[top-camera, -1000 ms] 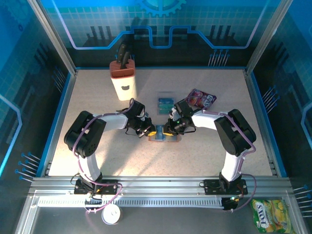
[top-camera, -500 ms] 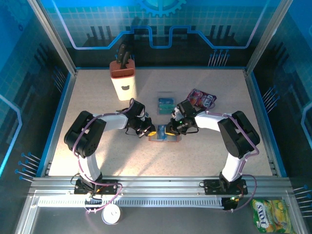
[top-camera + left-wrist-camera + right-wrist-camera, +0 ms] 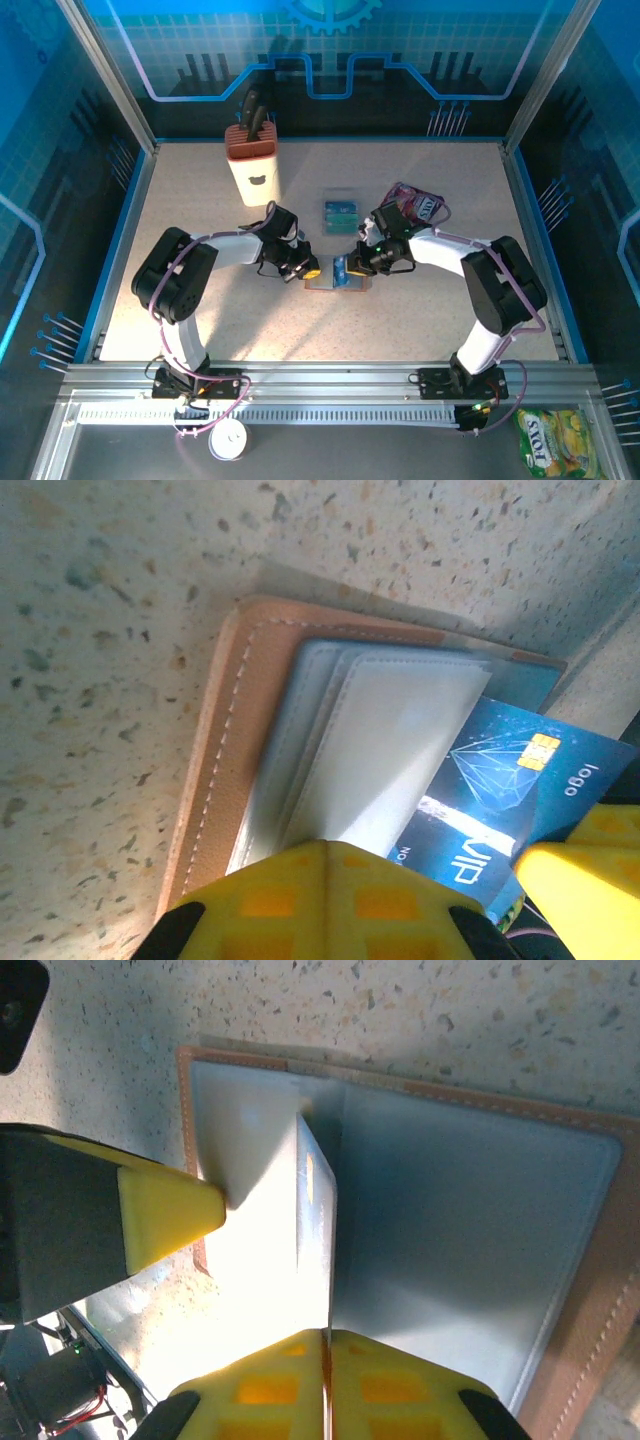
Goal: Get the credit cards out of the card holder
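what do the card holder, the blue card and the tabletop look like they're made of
The card holder looks like leather or imitation: matte tan, stitched rim. The blue card seems glossy plastic, with printed lines and a gold chip. The table is a speckled stone-look surface, possibly laminate.

A pale speckled surface [image 3: 420, 320] is enclosed on three sides by translucent blue panels [image 3: 450, 50] printed with grid and circuit lines — a gear motif [image 3: 332, 12] is seen at the back. Metal posts [image 3: 107, 75] are set at the corners, and a ribbed aluminium rail [image 3: 330, 376] is laid along the near edge.
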Robot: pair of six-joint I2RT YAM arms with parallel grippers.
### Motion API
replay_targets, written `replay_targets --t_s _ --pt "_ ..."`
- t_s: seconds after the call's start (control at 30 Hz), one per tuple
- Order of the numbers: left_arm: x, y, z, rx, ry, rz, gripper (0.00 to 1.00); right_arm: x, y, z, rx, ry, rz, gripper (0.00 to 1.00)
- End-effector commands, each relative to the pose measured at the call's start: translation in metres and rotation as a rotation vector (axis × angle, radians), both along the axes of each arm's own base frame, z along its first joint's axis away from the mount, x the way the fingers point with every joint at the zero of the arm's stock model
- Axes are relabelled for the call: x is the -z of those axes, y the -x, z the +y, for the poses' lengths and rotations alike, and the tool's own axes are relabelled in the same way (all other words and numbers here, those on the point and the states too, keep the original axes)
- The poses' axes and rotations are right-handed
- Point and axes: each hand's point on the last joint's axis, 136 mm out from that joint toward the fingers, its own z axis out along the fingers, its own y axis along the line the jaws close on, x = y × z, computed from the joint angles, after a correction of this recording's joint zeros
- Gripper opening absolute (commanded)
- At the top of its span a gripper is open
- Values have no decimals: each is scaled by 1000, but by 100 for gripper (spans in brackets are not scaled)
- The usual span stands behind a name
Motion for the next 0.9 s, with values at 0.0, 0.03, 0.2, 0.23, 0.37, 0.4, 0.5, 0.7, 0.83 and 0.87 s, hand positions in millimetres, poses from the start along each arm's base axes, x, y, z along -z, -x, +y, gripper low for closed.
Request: replay_targets --t_s 0.0,0.03,0.2,0.23,0.37,0.4,0.5,0.7,0.83,0.87 --pt "-6 3 0 9 -25 13 2 -14 -3 -8 -8 31 -25 10" --pt "-9 1 -1 10 -24 9 2 -16 -3 -9 -11 34 -26 10" --pt "-18 -3 -2 12 -20 0 3 -27 -5 -10 -31 51 -41 9" --pt "-19 -3 -2 11 -21 -2 3 -29 -5 -11 -38 57 -43 9" --pt "-26 -4 -2 8 -20 -14 3 -38 -6 -14 -87 87 -80 9" --pt "-28 -5 -1 6 -18 -18 3 -40 -6 -13 -119 89 -99 9" --pt "-32 -7 2 -2 -19 -27 4 -45 -4 -9 -258 93 -172 6" --pt "-41 -12 11 -17 -19 -50 4 -50 -8 -18 -595 226 -327 3" --pt "-44 -15 18 -23 -27 -60 5 -56 -15 -24 -827 311 -428 3" --pt "-44 -16 21 -28 -29 -60 5 -58 -17 -25 -878 324 -453 2"
